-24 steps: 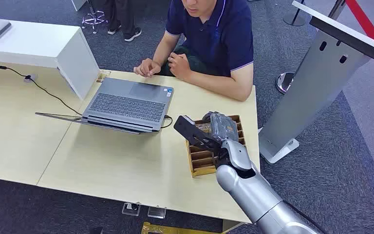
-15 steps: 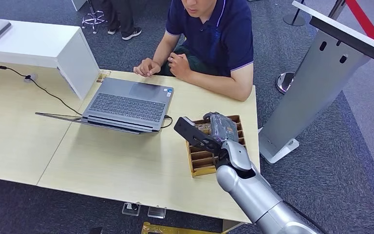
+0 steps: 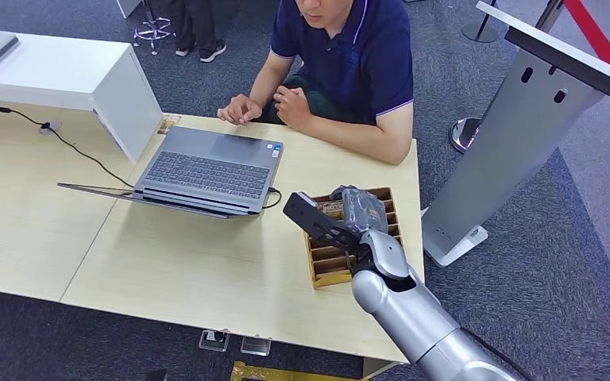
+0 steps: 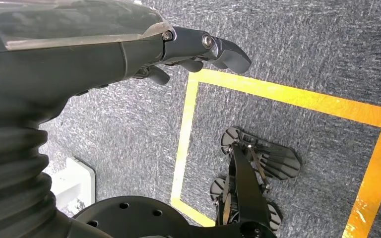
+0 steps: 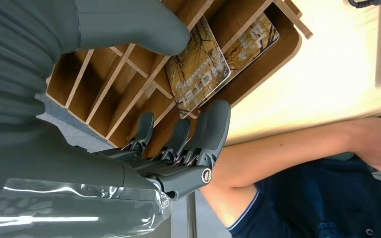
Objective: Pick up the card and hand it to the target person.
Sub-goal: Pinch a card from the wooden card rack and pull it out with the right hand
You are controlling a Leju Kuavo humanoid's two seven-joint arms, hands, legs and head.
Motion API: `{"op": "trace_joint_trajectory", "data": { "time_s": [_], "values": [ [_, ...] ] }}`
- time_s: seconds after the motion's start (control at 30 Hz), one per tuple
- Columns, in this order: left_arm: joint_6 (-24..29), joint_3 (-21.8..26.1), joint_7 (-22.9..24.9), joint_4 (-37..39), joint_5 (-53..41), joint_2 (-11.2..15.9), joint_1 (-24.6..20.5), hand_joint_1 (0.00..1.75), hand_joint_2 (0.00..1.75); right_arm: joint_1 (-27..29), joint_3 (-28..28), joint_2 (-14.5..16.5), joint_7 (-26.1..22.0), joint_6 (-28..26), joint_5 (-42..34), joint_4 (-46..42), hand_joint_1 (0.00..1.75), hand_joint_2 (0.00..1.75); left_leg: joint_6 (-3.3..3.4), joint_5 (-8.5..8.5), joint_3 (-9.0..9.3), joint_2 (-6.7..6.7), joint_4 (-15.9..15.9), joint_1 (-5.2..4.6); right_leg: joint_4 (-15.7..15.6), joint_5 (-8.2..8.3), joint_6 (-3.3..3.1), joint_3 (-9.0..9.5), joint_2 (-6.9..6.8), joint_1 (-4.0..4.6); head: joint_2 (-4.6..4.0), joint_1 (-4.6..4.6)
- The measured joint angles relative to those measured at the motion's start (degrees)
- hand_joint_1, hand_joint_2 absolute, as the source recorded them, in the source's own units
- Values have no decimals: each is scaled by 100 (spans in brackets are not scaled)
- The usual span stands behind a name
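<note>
Brown printed card [image 5: 198, 69] tilted in wooden slot rack [image 5: 268, 64].

An open grey laptop [image 3: 210, 169] lies flat on the pale wooden worktop [image 3: 206, 270], its black cable [image 3: 48, 127] trailing away across the surface past a white box-shaped stand [image 3: 87, 79] at the far corner. Beside the worktop, on the dark grey carpet [image 3: 572, 262], stands a slanted grey kiosk post [image 3: 508, 151] with a white top, and a red barrier band [image 3: 604, 40] runs behind it. In the left wrist view, yellow tape lines [image 4: 297, 99] mark out a rectangle on the carpet.
</note>
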Motion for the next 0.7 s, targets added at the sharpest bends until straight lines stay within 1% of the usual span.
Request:
{"op": "trace_joint_trajectory", "data": {
  "time_s": [0.23, 0.6, 0.7],
  "values": [
    [-8, 0, -13, 0, -4, 0, 0, 0, 175, 0, 5, -3, 10, -6, 2, 40, 72, 175, 0, 0, 0, 0, 0, 0, 0, 0, 0, 0, 0, 0, 1, 0],
    [-10, 0, -13, 0, -4, 0, 0, 0, 175, 2, 8, -5, 9, -17, 3, 47, 76, 175, 0, 0, 0, 0, 0, 0, 0, 0, 0, 0, 0, 0, 0, 0],
    [-10, 0, -9, 0, -4, 0, 0, 0, 175, 5, 8, -5, 10, -17, 3, 50, 82, 175, 0, 0, 0, 0, 0, 0, 0, 0, 0, 0, 0, 0, 0, -1]
  ]
}}
